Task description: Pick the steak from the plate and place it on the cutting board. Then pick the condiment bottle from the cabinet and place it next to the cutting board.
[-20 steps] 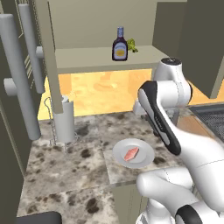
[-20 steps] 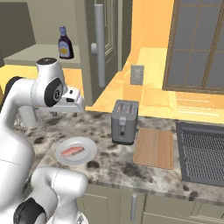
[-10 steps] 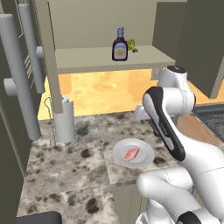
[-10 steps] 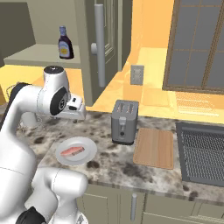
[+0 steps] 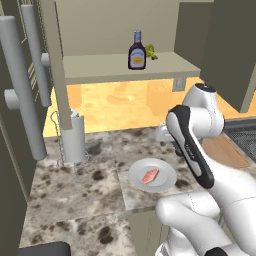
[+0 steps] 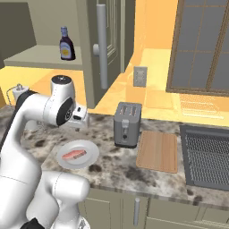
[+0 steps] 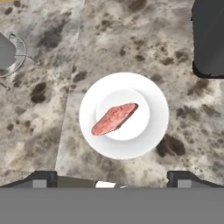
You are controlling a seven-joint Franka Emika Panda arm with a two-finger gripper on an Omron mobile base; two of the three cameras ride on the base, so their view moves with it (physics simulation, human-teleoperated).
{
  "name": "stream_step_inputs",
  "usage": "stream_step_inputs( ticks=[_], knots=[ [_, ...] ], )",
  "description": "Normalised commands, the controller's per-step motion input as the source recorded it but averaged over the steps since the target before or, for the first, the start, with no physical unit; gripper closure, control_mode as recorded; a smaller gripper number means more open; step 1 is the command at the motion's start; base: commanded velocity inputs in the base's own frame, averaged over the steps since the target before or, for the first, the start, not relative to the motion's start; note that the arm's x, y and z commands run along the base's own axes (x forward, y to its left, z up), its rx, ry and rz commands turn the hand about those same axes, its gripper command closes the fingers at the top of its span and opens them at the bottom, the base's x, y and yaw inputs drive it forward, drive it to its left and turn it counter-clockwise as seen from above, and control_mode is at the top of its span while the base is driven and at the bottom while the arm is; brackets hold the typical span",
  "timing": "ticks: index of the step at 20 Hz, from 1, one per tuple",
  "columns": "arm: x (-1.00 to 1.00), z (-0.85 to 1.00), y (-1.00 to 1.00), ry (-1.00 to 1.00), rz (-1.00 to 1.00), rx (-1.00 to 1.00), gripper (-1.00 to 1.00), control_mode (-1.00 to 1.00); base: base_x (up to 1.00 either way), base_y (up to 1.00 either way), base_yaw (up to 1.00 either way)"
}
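Note:
The steak [image 7: 114, 118], a pinkish-red slab, lies on the round white plate [image 7: 153, 127] on the speckled counter. My gripper [image 7: 113, 181] hangs above the plate, open, its fingertips wide apart and nothing between them. From the base views the steak [image 5: 150, 175] [image 6: 74, 154] rests on the plate [image 5: 166, 170] [image 6: 91, 152], below my hand [image 6: 80, 117]. The light-brown cutting board [image 6: 157, 150] lies right of the toaster, partly hidden behind my arm as the cutting board [image 5: 227, 150]. The dark condiment bottle [image 5: 136, 51] [image 6: 66, 44] stands upright on the shelf of the cabinet [image 5: 100, 67].
A grey toaster [image 6: 127, 125] stands between plate and board. A dark grated stovetop [image 6: 208, 156] lies at the far right. A paper towel holder [image 5: 74, 142] stands left of the plate, and a tall unit with grey handles [image 5: 20, 90] beyond it. A small green vegetable [image 5: 151, 51] sits beside the bottle.
My arm has swung right and the hand has come lower over the plate. The gripper stays open. Steak, plate and bottle have not moved.

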Motion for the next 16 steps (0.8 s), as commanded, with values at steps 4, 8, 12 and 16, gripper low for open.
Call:
stream_step_inputs(
  ticks=[4,8,12,16],
  knots=[
    [0.0,-0.26,0.0,0.0,-0.02,0.01,-1.0,-1.0,0.0,0.0,0.0],
    [0.0,-0.26,0.0,0.0,-0.02,0.0,-1.0,-1.0,0.0,0.0,0.0],
    [0.0,-0.21,0.0,0.0,-0.05,0.0,-1.0,-1.0,0.0,0.0,0.0],
    [0.0,-0.17,0.0,0.0,-0.08,0.02,-1.0,-1.0,0.0,0.0,0.0]
  ],
)
